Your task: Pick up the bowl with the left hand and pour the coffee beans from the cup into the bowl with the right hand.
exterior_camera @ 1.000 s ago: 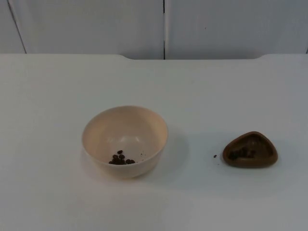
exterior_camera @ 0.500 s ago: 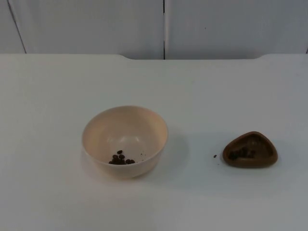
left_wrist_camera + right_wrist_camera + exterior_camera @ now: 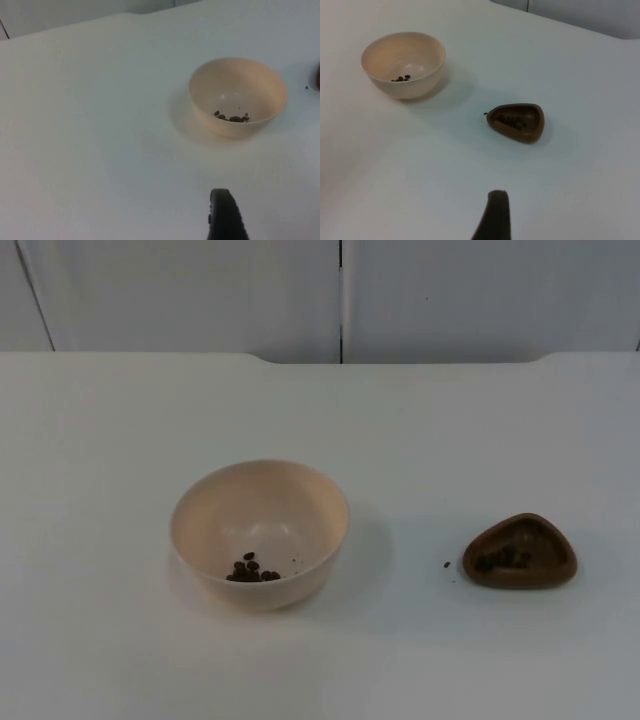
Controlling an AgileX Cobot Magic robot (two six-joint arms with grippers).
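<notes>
Bowl and cup stand apart, both grippers away

Bowl (image 3: 259, 533) rim is smooth and may slip; cup (image 3: 519, 552) is shallow, so beans (image 3: 502, 560) may spill. I cannot tell the gripper openings.

Looks like a lab test cell, not a kitchen. Plain white tabletop (image 3: 120, 440) butts against a grey partition wall (image 3: 180, 290) with a vertical panel seam. Only props: a cream bowl (image 3: 259, 533) and a small brown cup (image 3: 520, 552) of coffee beans.
</notes>
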